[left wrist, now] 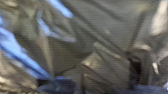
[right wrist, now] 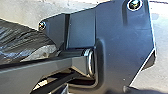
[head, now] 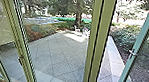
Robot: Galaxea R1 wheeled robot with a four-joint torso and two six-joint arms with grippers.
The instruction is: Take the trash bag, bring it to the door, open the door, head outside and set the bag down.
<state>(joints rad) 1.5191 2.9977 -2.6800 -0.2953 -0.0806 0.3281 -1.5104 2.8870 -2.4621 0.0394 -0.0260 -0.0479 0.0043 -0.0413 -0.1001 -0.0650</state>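
Note:
Black, glossy and creased, the trash bag is very close to the camera in the left wrist view, with blue-white glints on its folds. Part of the same dark bag lies beside the robot's body plate in the right wrist view. How either gripper stands against the bag cannot be made out. In the head view, a glass door with a green-blue frame and a small metal handle stands at the right, apparently swung open, leaving a gap beside the thick green post.
Glass panels with a green frame stand at the left. Beyond them lies a patio of diagonal paving, edged by a pale low kerb and bushes. A tree trunk rises farther back.

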